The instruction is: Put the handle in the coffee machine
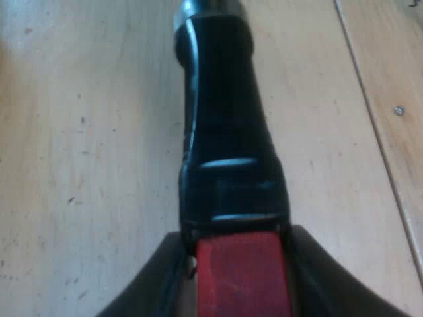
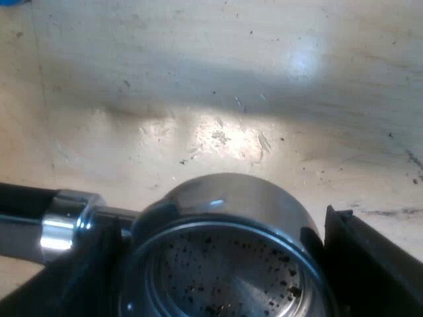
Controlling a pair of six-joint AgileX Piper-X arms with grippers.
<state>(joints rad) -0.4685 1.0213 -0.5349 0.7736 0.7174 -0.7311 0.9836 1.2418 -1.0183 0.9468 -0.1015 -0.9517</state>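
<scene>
The holder's dark handle (image 1: 225,119) runs away from my left gripper (image 1: 241,274) over the wooden table. Its red end (image 1: 241,290) sits between the two black fingers (image 1: 149,287), which are shut on it. In the right wrist view the holder's round metal basket (image 2: 225,198) faces up, with coffee specks inside. A shiny collar (image 2: 63,221) joins the basket to the dark handle. My right gripper (image 2: 225,271) has one black finger (image 2: 360,264) on each side of the basket, pressed against its wall. The holder is just above or on the table; I cannot tell which.
Pale wooden tabletop (image 1: 79,165) lies under the handle, with a seam between boards (image 1: 377,132) and a small screw (image 1: 398,110) beyond it. The tabletop (image 2: 218,86) beyond the basket is scuffed and speckled with coffee grounds. A bit of something blue (image 2: 12,2) shows far off.
</scene>
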